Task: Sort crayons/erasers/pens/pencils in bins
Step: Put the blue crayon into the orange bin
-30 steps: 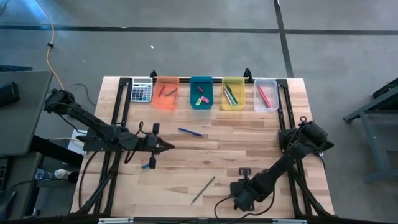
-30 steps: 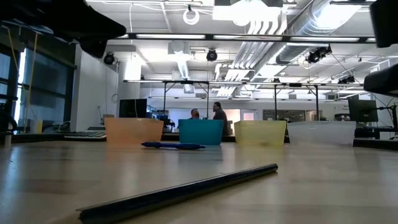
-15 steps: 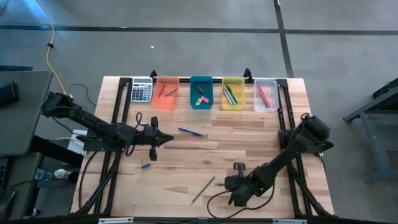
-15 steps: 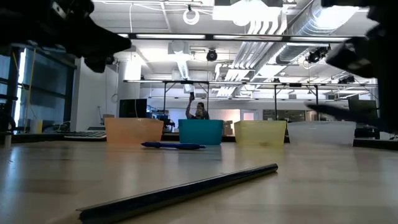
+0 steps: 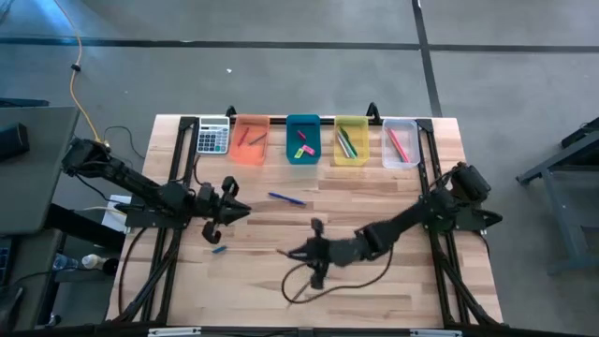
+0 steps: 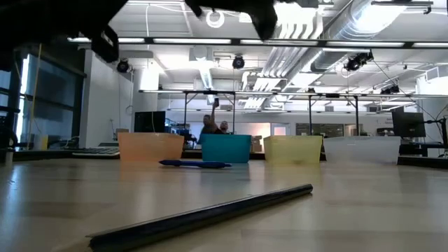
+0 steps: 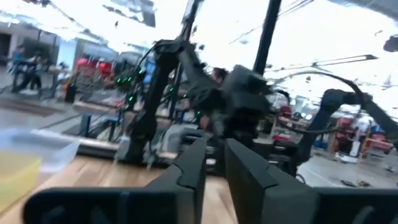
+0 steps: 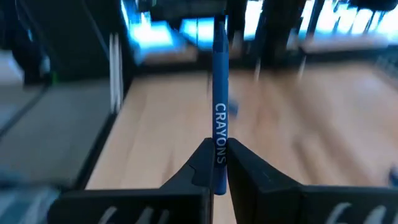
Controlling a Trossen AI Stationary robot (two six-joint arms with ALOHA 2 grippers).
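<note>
My right gripper point(image 5: 301, 253) reaches to the table's middle, above the wood, and is shut on a blue crayon point(image 8: 220, 124) printed "CRAYONS". My left gripper point(image 5: 245, 210) hovers left of middle, slightly open and empty. A blue pen point(image 5: 286, 197) lies flat between it and the bins. A dark pencil point(image 6: 210, 213) lies flat near the front, partly under my right arm. The orange point(image 5: 250, 140), teal point(image 5: 302, 139), yellow point(image 5: 351, 140) and clear point(image 5: 400, 142) bins stand in a row at the far edge. Pink and yellow-green erasers point(image 5: 302, 148) lie in the teal bin. My right gripper pinches the crayon by its end part point(image 8: 219, 163) between its two fingers. The crayon runs along the fingers and sticks out forward past the fingertips. The fingers point toward the table's left. The crayon is lifted clear of the table.
A grey calculator point(image 5: 213, 137) sits left of the orange bin. A small blue piece point(image 5: 218, 249) lies on the wood near my left gripper. Green sticks lie in the yellow bin, reddish sticks in the clear and orange bins. People show in the room beyond the table.
My right gripper has swung from the near right part of the table toward the left and somewhat toward the far edge, to the table's middle. My left gripper has drawn back a little toward the far left.
</note>
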